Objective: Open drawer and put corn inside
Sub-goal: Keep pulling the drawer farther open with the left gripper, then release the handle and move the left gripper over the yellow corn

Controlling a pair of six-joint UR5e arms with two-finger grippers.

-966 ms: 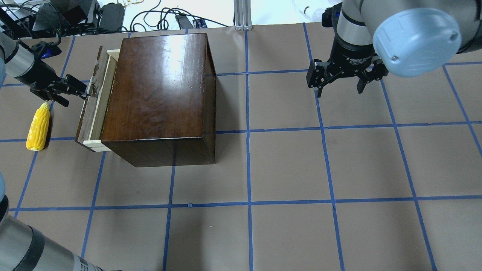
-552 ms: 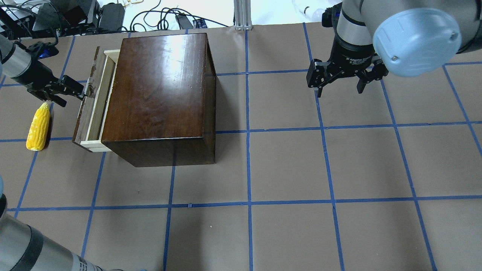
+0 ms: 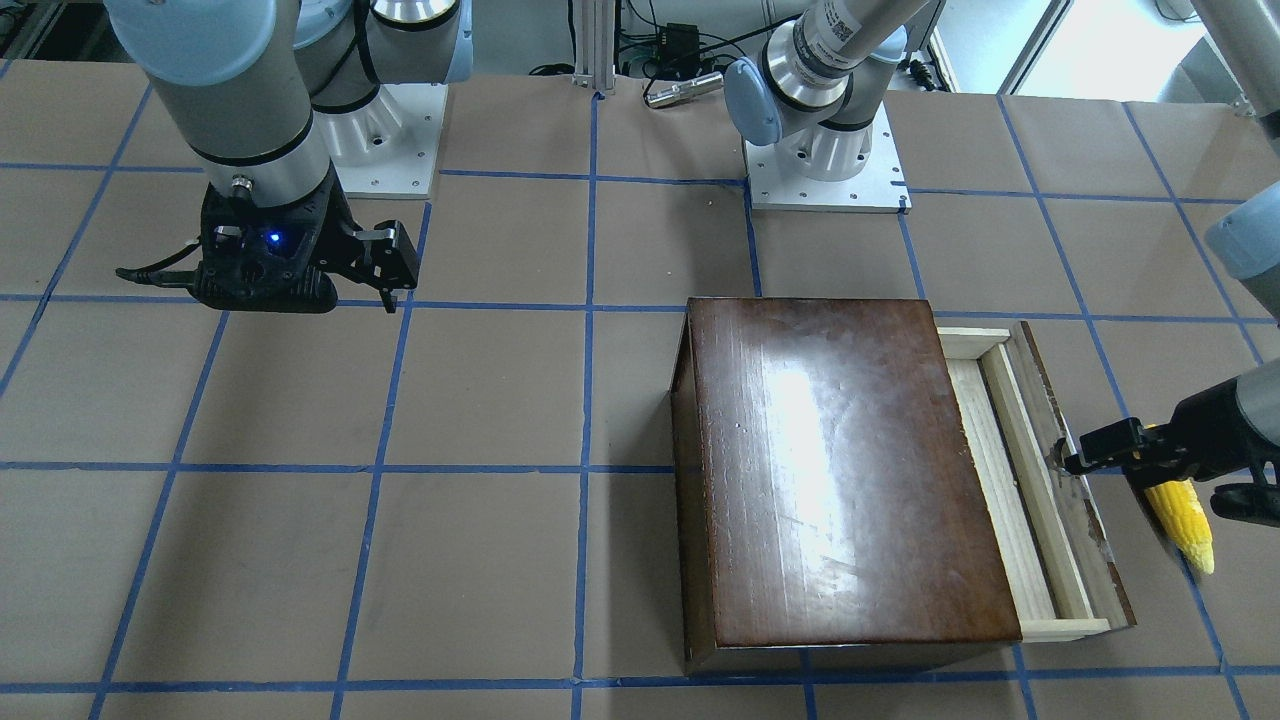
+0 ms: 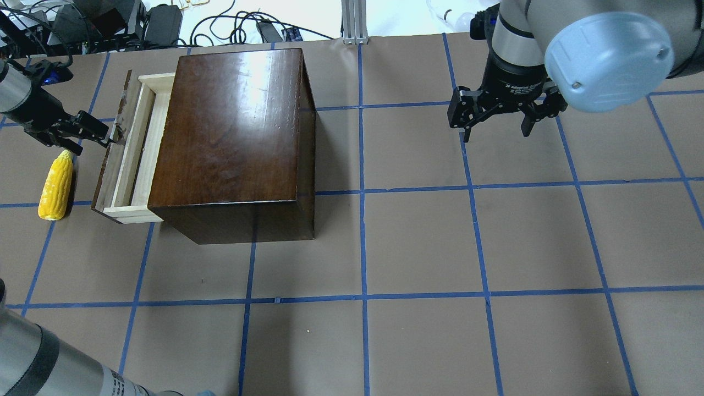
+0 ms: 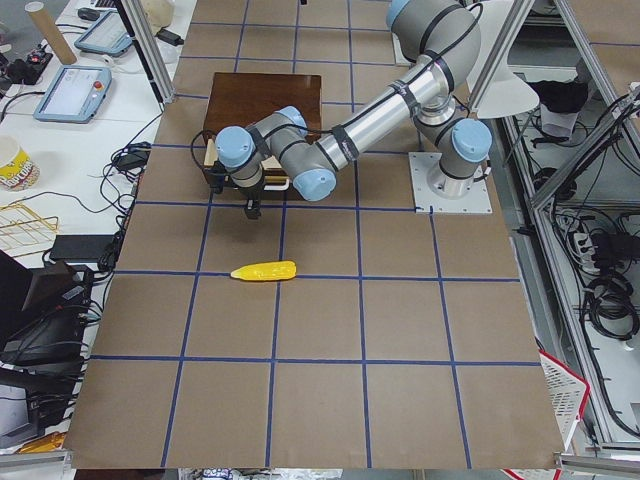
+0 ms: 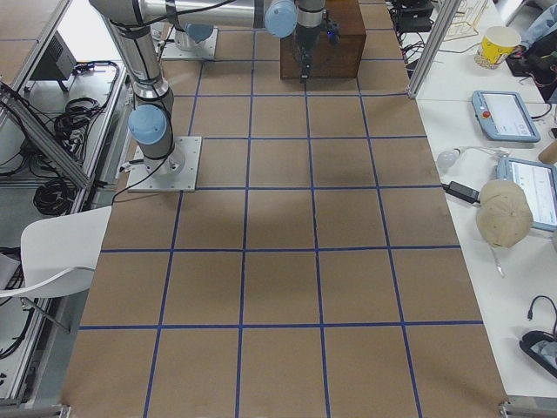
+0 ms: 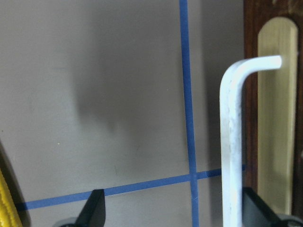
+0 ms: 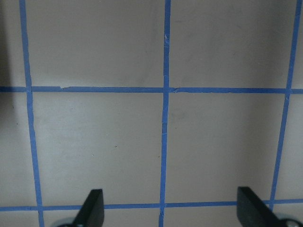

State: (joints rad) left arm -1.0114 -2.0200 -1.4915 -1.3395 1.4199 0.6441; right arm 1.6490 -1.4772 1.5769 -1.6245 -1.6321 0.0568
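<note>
Overhead exterior shows drawer [image 4: 132, 148] pulled farther out.

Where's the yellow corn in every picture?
Front-facing: the corn is at the right edge.
Overhead: corn at left edge.
Exterior left: corn centre-left.
Exterior right: not visible.
Left wrist: corn sliver, bottom-left corner.
Right wrist: not in it.
Landmark: the dark-brown box; corn lies beyond its open drawer.
</note>
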